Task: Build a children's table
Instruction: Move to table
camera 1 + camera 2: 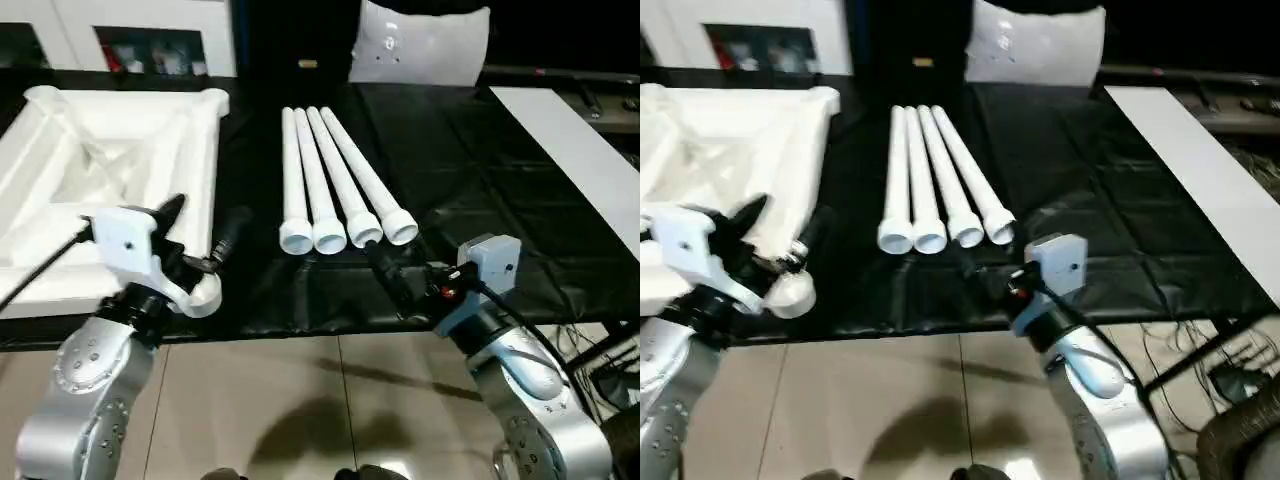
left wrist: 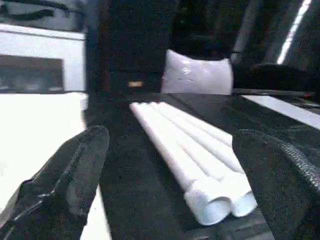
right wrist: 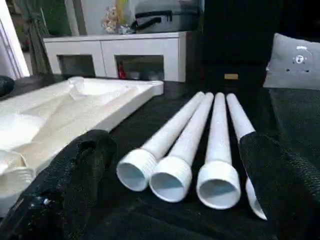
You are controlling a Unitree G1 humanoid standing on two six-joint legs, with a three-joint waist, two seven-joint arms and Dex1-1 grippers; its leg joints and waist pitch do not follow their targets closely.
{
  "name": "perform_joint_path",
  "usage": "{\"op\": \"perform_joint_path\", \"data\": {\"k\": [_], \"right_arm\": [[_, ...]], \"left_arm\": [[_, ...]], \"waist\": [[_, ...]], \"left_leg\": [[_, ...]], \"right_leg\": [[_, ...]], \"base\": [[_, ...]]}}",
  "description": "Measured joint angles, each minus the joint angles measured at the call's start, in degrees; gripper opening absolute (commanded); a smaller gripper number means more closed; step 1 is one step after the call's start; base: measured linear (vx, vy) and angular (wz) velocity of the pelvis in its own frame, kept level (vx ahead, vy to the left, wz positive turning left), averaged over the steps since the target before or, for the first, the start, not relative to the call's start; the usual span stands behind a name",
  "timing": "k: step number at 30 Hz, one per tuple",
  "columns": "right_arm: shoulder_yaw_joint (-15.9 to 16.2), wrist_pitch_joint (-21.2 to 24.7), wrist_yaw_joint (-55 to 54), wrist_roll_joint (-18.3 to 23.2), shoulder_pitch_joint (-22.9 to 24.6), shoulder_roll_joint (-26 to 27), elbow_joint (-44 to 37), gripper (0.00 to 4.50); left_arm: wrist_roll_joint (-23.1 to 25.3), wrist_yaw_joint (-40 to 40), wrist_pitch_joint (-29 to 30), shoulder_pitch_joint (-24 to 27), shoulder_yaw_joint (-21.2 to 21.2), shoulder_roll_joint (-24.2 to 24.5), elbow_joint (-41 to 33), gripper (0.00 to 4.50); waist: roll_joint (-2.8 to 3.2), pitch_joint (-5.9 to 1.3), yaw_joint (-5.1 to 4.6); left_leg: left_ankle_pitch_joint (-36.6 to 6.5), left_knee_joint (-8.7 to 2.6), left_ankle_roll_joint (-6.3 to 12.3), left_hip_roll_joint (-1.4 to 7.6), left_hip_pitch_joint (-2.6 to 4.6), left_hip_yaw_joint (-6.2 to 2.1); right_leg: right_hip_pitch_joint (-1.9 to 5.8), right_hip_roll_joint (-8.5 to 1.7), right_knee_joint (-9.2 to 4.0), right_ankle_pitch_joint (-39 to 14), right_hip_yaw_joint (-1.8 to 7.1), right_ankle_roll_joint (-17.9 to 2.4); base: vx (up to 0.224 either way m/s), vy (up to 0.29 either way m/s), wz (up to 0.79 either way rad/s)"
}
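The children's table lies in parts on a black cloth. Its white square top [image 1: 100, 165] rests upside down at the left, ribs up, with a round corner socket [image 1: 205, 296] at the near edge. Several long white legs [image 1: 335, 185] lie side by side in the middle, their wide open ends [image 3: 172, 177] towards me. My left gripper [image 1: 210, 210] hovers open over the top's near right corner, nothing between its fingers [image 2: 75, 170]. My right gripper [image 1: 395, 258] is open just in front of the leg ends, holding nothing, its fingers [image 3: 70, 175] spread wide.
A flat white board [image 1: 575, 150] lies along the right side. A pale cushion [image 1: 420, 45] stands at the back, and a white cabinet [image 3: 120, 55] behind the top. Cables [image 1: 600, 360] trail on the tiled floor at the right, below the table's front edge.
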Motion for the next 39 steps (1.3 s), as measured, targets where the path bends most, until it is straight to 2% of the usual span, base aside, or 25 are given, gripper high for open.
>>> {"op": "perform_joint_path", "data": {"k": [2,5,6,7,10,12,14,15,16,17,19,21,22,23,25,26,28,30,32,35,37,39], "right_arm": [[1.20,2.38,-2.26,-2.23,-0.07,-0.72,-0.03,4.50],[3.00,2.77,-5.64,-9.15,-0.16,-2.41,0.79,4.50],[2.89,3.36,-7.04,-10.23,-0.18,-1.71,0.94,4.50],[2.42,4.54,-8.26,-10.40,-0.14,-0.50,0.87,4.50],[1.15,8.14,-9.46,-7.25,1.07,1.67,0.68,4.50],[1.32,7.34,-9.46,-7.18,2.10,1.71,0.88,4.50],[0.52,4.53,-8.52,-5.96,2.30,2.60,1.98,4.50],[-0.18,4.08,-7.86,-4.95,2.29,2.80,2.26,4.50],[-1.02,3.88,-7.55,-4.51,2.19,2.88,2.72,4.50],[-2.21,4.24,-7.36,-3.46,1.82,3.71,3.38,4.50],[-4.74,5.60,-7.42,-0.68,-0.54,5.84,4.61,4.50],[-7.00,6.03,-7.93,2.10,-3.03,6.73,5.06,4.50],[-8.74,6.72,-8.39,3.92,-4.58,6.68,5.25,4.50],[-9.89,7.27,-8.67,4.76,-5.39,6.48,5.22,4.50],[-10.80,8.40,-9.24,5.18,-5.70,5.78,5.28,4.50],[-10.74,8.80,-9.30,5.04,-5.55,5.63,5.30,4.50],[-8.76,9.58,-9.27,1.44,-5.01,3.28,5.27,4.50],[-6.85,4.77,-8.17,-2.94,-3.50,2.03,5.30,4.50],[-6.00,3.45,-8.16,-4.14,-2.88,2.26,4.97,4.50],[-5.49,5.54,-8.30,-3.31,-2.82,2.28,4.47,4.50],[-4.52,9.34,-8.75,-2.55,-2.65,1.96,4.37,4.50],[-3.15,11.62,-8.97,-2.65,-2.53,1.70,4.38,4.50]], "left_arm": [[0.82,1.54,2.13,1.63,0.17,-0.83,-1.22,4.46],[1.91,3.10,4.65,3.39,0.37,-1.48,-1.97,4.46],[2.29,3.45,5.20,3.96,0.39,-1.21,-2.72,4.46],[2.44,3.81,5.72,4.67,0.35,-0.88,-3.66,4.46],[2.86,4.37,7.39,5.93,-0.45,-0.10,-6.36,4.46],[3.42,5.17,8.39,6.31,-0.88,-0.66,-6.74,4.46],[4.41,5.69,8.89,6.49,-2.02,-1.98,-6.55,4.46],[4.55,5.74,8.92,6.27,-2.67,-2.58,-6.27,4.46],[4.55,5.76,9.04,5.65,-3.39,-3.13,-5.54,4.46],[4.56,5.83,9.26,4.78,-3.68,-3.24,-4.61,4.46],[4.72,6.22,9.83,3.00,-3.66,-3.26,-2.77,4.46],[5.14,6.10,9.74,1.27,-3.74,-3.20,-0.56,4.46],[5.25,5.67,9.63,0.31,-3.98,-3.20,0.65,4.46],[5.37,5.44,9.59,-0.22,-4.12,-3.25,1.09,4.46],[5.64,4.91,9.02,-0.49,-4.47,-3.64,1.41,4.46],[5.80,4.80,8.72,-0.50,-4.85,-3.69,1.62,4.46],[6.41,4.21,8.48,-0.60,-6.02,-3.45,2.76,4.46],[6.43,4.28,8.62,-0.84,-6.14,-4.01,3.17,4.46],[6.46,4.51,8.99,-2.32,-6.22,-4.62,3.57,4.46],[7.31,4.39,8.55,-2.91,-6.96,-4.75,3.77,4.46],[8.06,4.33,7.79,-2.21,-7.25,-4.68,3.88,4.46],[8.46,4.34,7.27,-1.80,-7.26,-4.65,3.87,4.46]], "waist": [[-0.23,-0.19,-0.16],[-0.49,-0.33,-0.15],[-0.57,-0.38,-0.13],[-0.62,-0.42,-0.12],[-0.66,-0.44,0.03],[-0.62,-0.47,0.35],[-0.50,-0.53,1.08],[-0.17,-0.65,1.67],[0.45,-0.93,2.53],[0.79,-1.15,2.83],[0.80,-1.32,2.46],[0.87,-1.29,1.90],[0.98,-1.22,1.31],[0.85,-1.29,0.78],[0.83,-1.33,-0.46],[0.86,-1.34,-0.76],[0.95,-1.44,-1.73],[1.24,-1.45,-2.25],[1.48,-1.63,-2.64],[1.49,-1.83,-3.17],[1.04,-2.14,-3.51],[0.83,-2.29,-3.46]], "left_leg": [[-0.01,0.04,0.02,-0.01,-0.04,-0.01],[0.01,0.06,-0.02,0.00,-0.17,-0.12],[0.02,0.06,-0.03,0.01,-0.19,-0.17],[0.02,0.05,-0.03,0.02,-0.19,-0.21],[0.00,0.05,-0.01,0.00,-0.28,-0.22],[-0.05,0.07,0.12,-0.15,-0.34,-0.16],[-0.22,0.42,0.66,-0.39,-0.45,-0.16],[-0.46,1.22,1.64,-0.51,-0.82,-0.50],[-0.98,2.39,2.37,-0.75,-1.30,-1.26],[-1.31,2.59,2.19,-0.98,-1.30,-1.34],[-1.26,2.46,2.91,-1.57,-0.97,-0.80],[-1.34,2.47,2.98,-1.94,-1.05,-0.71],[-1.30,2.49,3.04,-2.11,-1.03,-0.69],[-1.28,2.48,3.02,-2.23,-0.96,-0.61],[-1.27,2.47,3.00,-2.28,-0.71,-0.52],[-1.25,2.46,2.97,-2.24,-0.70,-0.55],[-1.16,2.45,2.81,-2.14,-0.75,-0.66],[-1.09,2.35,2.70,-2.12,-0.91,-0.70],[-1.03,2.04,2.60,-2.11,-1.02,-0.71],[-0.90,1.91,2.38,-2.02,-1.43,-0.83],[-0.81,1.92,2.24,-2.00,-1.62,-0.89],[-0.68,1.92,2.03,-1.82,-1.73,-1.03]], "right_leg": [[0.01,0.00,-0.01,0.02,0.01,0.02],[-0.06,0.01,0.00,0.02,-0.06,0.04],[-0.07,0.04,0.01,0.02,-0.07,0.04],[-0.07,0.07,0.01,0.02,-0.08,0.04],[-0.08,0.07,-0.09,0.01,-0.06,0.06],[-0.08,-0.09,-0.11,0.01,0.01,0.09],[-0.05,-0.34,-0.15,0.05,0.24,0.30],[-0.02,-0.44,-0.15,0.05,0.39,0.44],[0.16,-0.49,-0.14,0.08,0.44,0.82],[0.36,-0.61,-0.19,0.15,0.50,0.77],[0.38,-0.62,-0.60,0.58,1.31,0.02],[0.56,-0.82,-1.02,0.80,1.60,-0.34],[0.71,-0.97,-1.19,0.81,1.66,-0.32],[0.78,-1.14,-1.27,0.91,1.70,-0.08],[1.09,-1.30,-1.58,1.09,1.72,1.23],[1.08,-1.30,-1.58,1.02,1.67,1.44],[1.06,-1.29,-1.62,1.01,1.49,1.76],[0.81,-1.28,-1.60,1.04,1.46,1.84],[0.56,-1.25,-1.53,1.05,1.41,1.86],[0.25,-1.16,-1.29,1.06,1.29,1.87],[-0.04,-1.13,-0.92,1.06,1.28,1.87],[-0.08,-0.92,-0.90,1.07,1.20,1.87]], "base": [[0.000,0.000,0.00],[0.000,0.000,0.00],[0.000,0.000,0.00],[0.000,0.000,0.00],[0.000,0.000,0.00],[0.000,0.000,0.00],[0.000,0.000,0.00],[-0.002,0.081,-0.03],[-0.002,0.081,-0.03],[-0.003,0.110,0.01],[-0.012,0.109,0.07],[-0.046,0.108,0.05],[-0.057,0.106,0.02],[-0.056,0.070,0.01],[0.000,0.000,0.00],[0.000,0.000,0.00],[0.000,0.000,0.00],[0.000,0.000,0.00],[0.000,0.000,0.00],[0.000,0.000,0.00],[0.000,0.000,0.00],[0.000,0.000,0.00]]}}
